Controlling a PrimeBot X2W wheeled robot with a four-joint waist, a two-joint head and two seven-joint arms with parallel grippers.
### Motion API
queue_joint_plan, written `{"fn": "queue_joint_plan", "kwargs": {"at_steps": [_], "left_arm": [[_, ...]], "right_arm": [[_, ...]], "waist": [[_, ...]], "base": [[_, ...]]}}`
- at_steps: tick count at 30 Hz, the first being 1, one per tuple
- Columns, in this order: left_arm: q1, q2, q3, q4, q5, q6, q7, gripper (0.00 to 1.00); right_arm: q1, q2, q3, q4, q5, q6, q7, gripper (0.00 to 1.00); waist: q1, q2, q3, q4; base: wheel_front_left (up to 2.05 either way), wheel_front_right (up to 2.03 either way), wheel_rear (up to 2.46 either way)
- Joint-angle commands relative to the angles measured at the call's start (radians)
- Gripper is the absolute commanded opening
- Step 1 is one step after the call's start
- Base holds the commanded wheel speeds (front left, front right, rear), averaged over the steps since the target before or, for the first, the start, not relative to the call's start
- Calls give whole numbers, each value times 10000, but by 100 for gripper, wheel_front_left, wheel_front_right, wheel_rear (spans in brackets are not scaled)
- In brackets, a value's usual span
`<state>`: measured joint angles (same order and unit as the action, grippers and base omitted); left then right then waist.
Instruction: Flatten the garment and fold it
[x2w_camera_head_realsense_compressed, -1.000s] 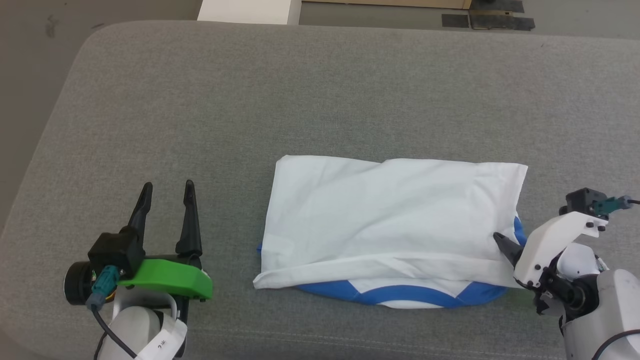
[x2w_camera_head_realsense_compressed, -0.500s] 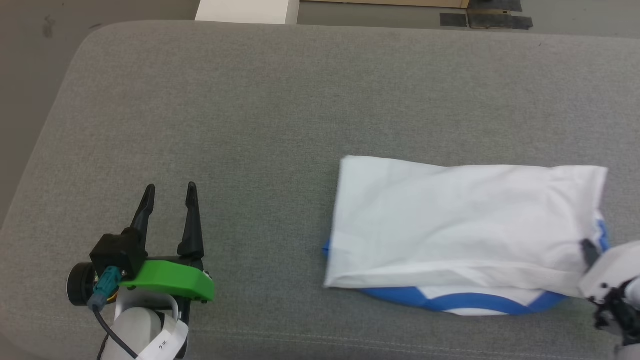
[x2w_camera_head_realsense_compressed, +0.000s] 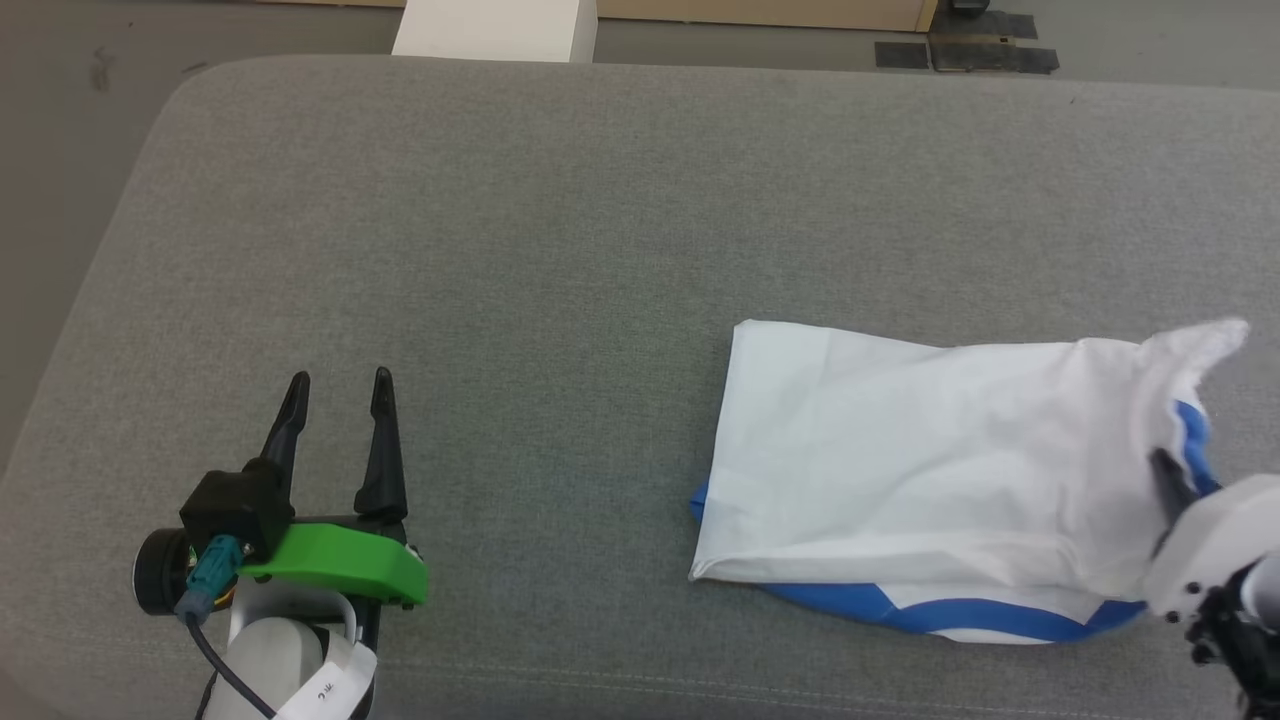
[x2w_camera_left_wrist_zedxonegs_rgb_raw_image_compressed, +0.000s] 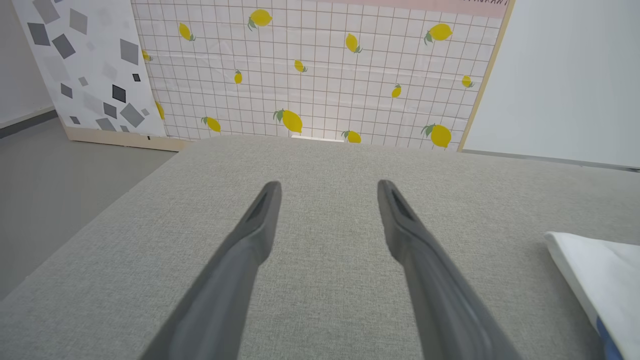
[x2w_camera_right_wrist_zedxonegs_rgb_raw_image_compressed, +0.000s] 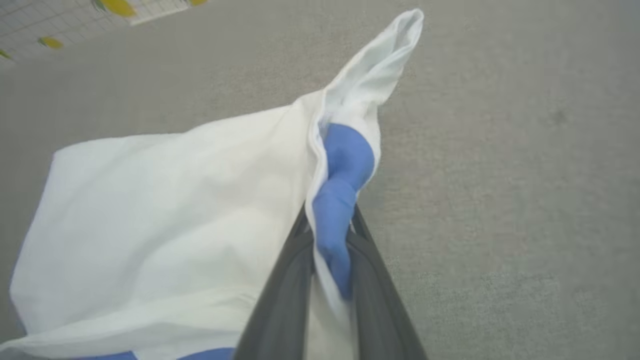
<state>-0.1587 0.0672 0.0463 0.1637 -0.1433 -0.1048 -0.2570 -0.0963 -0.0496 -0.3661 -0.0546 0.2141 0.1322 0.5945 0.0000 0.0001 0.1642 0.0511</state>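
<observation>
My right pincer (x2w_camera_right_wrist_zedxonegs_rgb_raw_image_compressed: 331, 225) is closed down to a narrow gap on the shirt (x2w_camera_head_realsense_compressed: 930, 450). The right wrist view shows both dark fingers clamping a bunch of white cloth with a blue strip (x2w_camera_right_wrist_zedxonegs_rgb_raw_image_compressed: 345, 165) squeezed between them. Whether that blue is sleeve or band, I cannot tell.

The shirt lies on the right half of the grey tabletop (x2w_camera_head_realsense_compressed: 500, 250), nearer the front edge than the back. It is already a rough white oblong, with a curved blue border poking out along the side toward the tabletop's front. The end toward the tabletop's right edge is raised off the surface in my grip, and a loose white corner (x2w_camera_head_realsense_compressed: 1200, 345) stands up behind it.

My left pincer (x2w_camera_head_realsense_compressed: 338, 385) sits over the tabletop's front left area, spread wide and holding nothing.

I judge this to be a late folding step, with the flattening done and one end picked up for another fold. The next move calls for carrying that end toward the tabletop's middle and laying it square on the far end. The layers must stay bunched together so the blue strip does not slip out. The loose corner may flop and crease.
</observation>
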Motion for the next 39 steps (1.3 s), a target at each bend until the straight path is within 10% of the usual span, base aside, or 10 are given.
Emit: {"fn": "queue_joint_plan", "kwargs": {"at_steps": [1,9,29,31,39], "left_arm": [[42,-57,20,33,94,-57,-47,100],[-34,-90,15,57,126,-105,-47,100],[-434,-155,-186,126,43,-176,-47,100],[-438,-158,-188,150,45,-177,-47,100],[-190,-164,-27,143,92,-148,-47,100]], "right_arm": [[199,-7,489,-592,137,-15,250,0],[69,-7,3941,-1904,25,-15,1124,0],[-3114,-7,7192,3682,601,-15,480,2],[-3217,-7,7268,3892,846,-15,316,100],[-3102,-7,7639,2428,2376,-15,-1764,100]], "waist": [[0,-1,-21,12],[0,-1,42,108],[0,-1,806,720],[0,-1,789,705],[0,-1,301,354]], "base": [[0,0,0],[0,0,0],[0,0,0],[0,0,0],[0,0,0]]}}
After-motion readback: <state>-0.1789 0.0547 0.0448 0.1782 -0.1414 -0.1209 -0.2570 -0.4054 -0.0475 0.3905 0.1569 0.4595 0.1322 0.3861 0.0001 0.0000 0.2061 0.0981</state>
